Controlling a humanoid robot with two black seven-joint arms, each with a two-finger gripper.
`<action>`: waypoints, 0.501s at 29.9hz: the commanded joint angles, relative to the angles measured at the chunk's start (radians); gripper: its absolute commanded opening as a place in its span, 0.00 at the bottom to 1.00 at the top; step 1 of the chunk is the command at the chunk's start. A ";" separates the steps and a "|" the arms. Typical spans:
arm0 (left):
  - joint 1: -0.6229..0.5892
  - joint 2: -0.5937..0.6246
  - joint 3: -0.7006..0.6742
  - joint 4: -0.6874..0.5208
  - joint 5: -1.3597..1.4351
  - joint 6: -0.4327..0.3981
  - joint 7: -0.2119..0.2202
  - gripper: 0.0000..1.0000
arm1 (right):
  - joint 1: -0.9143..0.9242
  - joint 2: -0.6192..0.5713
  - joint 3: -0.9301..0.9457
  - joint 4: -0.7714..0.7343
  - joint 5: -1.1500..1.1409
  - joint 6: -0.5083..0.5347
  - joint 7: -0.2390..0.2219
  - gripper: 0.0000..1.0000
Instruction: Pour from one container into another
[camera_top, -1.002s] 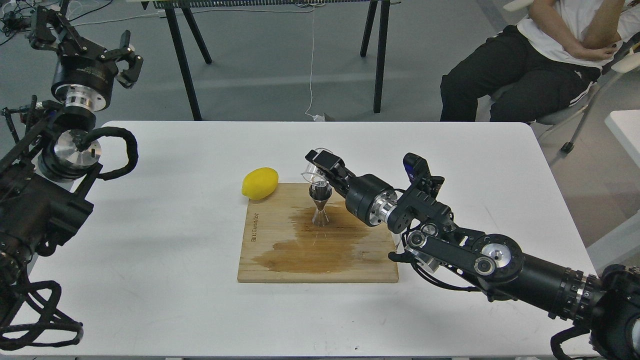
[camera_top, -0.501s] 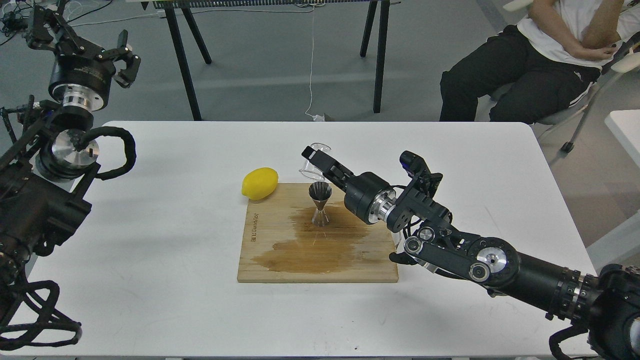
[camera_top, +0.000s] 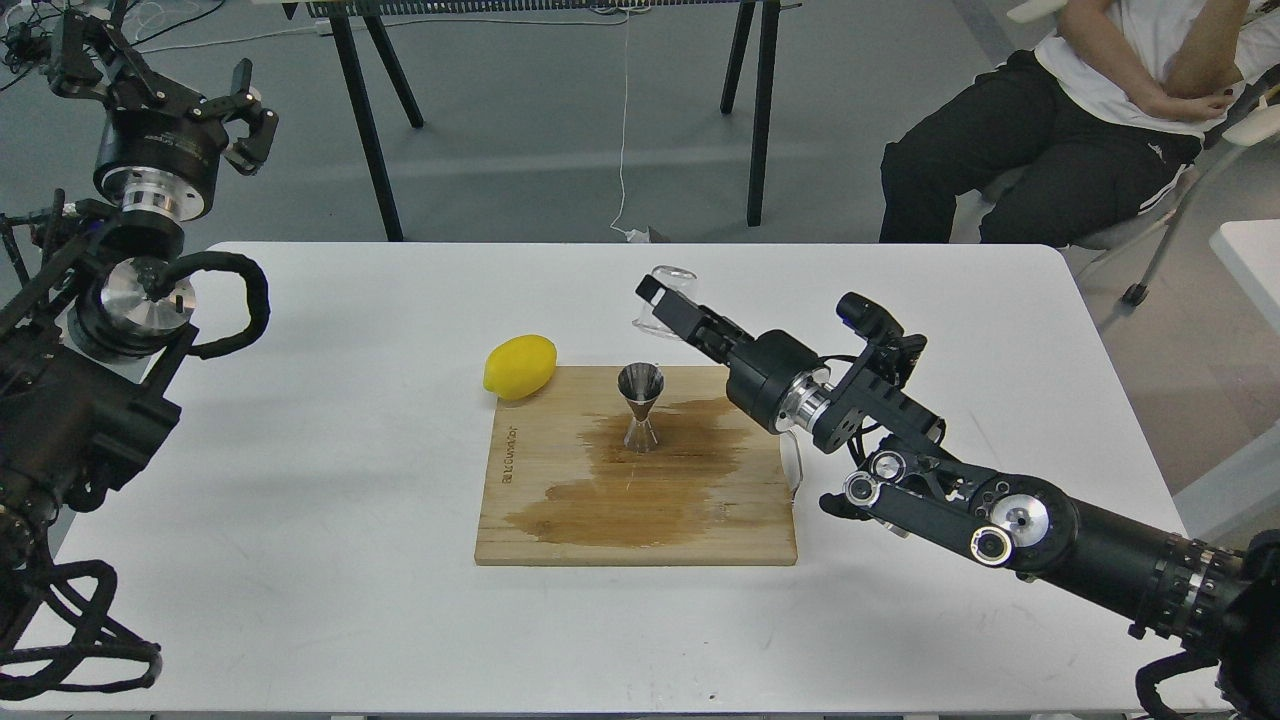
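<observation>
The right gripper (camera_top: 668, 300) is seen over the far part of the white bench (camera_top: 300, 520), and its jaws are pinched on the clear glass cup (camera_top: 668, 284), which is held off the surface. The cup is tilted, with its rim turned down toward the jigger. It is kept to the right of and beyond the steel jigger (camera_top: 640, 407), apart from it. The jigger is stood upright on the wooden cutting board (camera_top: 560, 530), near the board's far edge. A wide dark wet stain is spread over the board around and in front of the jigger.

The left gripper (camera_top: 205, 100) is raised at the far left, beyond the bench edge, with its jaws spread wide and nothing between them.

A yellow lemon (camera_top: 520, 366) is laid on the bench, touching or just beside the board's far-left corner. A short line of writing is burned into the board along its left edge, but it cannot be read. A seated person (camera_top: 1080, 110) is seen at the far right, beyond the bench.
</observation>
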 joint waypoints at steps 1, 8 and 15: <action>0.000 -0.003 0.002 0.000 0.000 0.000 0.000 1.00 | -0.012 -0.090 0.107 0.095 0.328 0.012 -0.079 0.39; 0.002 -0.012 0.000 0.000 -0.001 0.003 0.002 1.00 | -0.077 -0.228 0.318 0.115 0.866 0.064 -0.114 0.39; 0.002 -0.018 0.000 0.000 -0.001 0.005 0.000 1.00 | -0.232 -0.256 0.531 0.011 1.330 0.205 -0.203 0.40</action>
